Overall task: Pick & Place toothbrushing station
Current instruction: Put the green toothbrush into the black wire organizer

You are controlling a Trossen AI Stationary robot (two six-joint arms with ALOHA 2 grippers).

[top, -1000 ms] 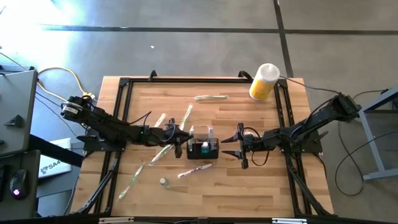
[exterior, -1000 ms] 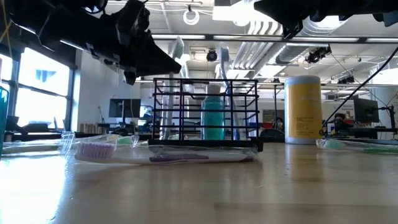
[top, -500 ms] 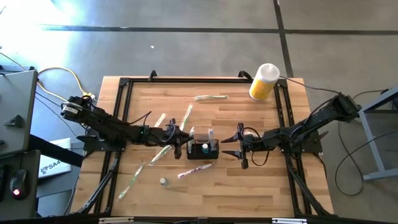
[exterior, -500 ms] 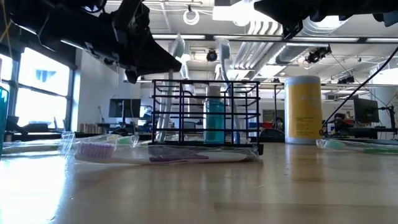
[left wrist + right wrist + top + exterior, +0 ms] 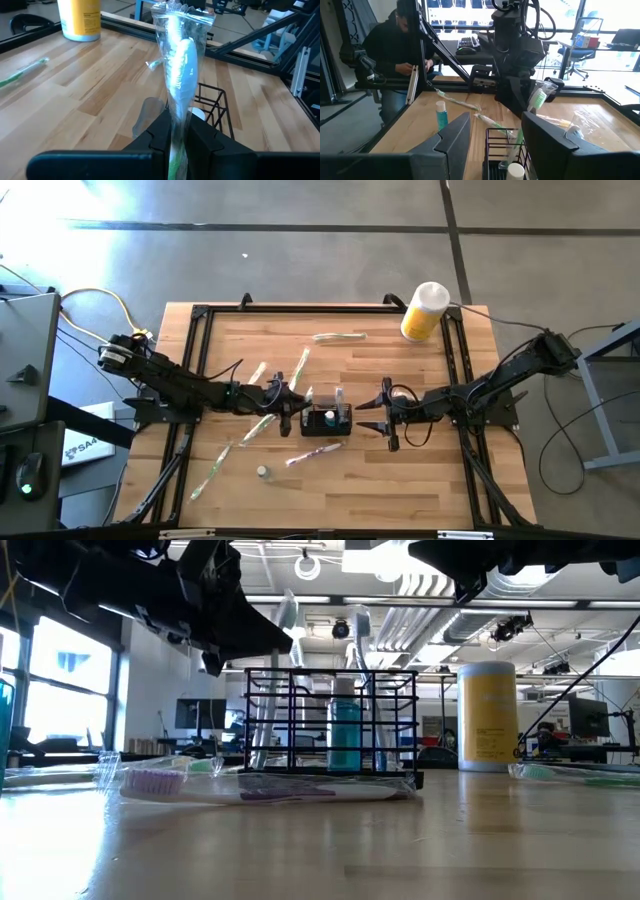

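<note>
The toothbrushing station (image 5: 327, 420), a small black wire organiser, stands mid-table with a teal bottle (image 5: 342, 730) and an upright toothbrush (image 5: 358, 625) in it. At the station's left end, my left gripper (image 5: 290, 402) is shut on a clear-wrapped toothbrush (image 5: 181, 60). That toothbrush's head (image 5: 285, 618) rises above the wire wall. Its lower end reaches down into the station's left end (image 5: 519, 142). My right gripper (image 5: 385, 417) hangs open just right of the station (image 5: 502, 150), touching nothing. My left gripper pinches the wrapped toothbrush's handle (image 5: 177, 131) between its two fingers, well below the head. The fingers come nearly level from the table's left and lie across the toothbrush. It stands almost upright, head up; the fingers hide how its lower end sits.
A purple wrapped toothbrush (image 5: 315, 450) lies just near of the station. More wrapped toothbrushes (image 5: 340, 336) (image 5: 215, 468) lie about the left and far parts of the table. A yellow bottle (image 5: 425, 310) stands at the far right, and a small item (image 5: 262, 472) near the front. A person (image 5: 395, 55) sits beyond the table.
</note>
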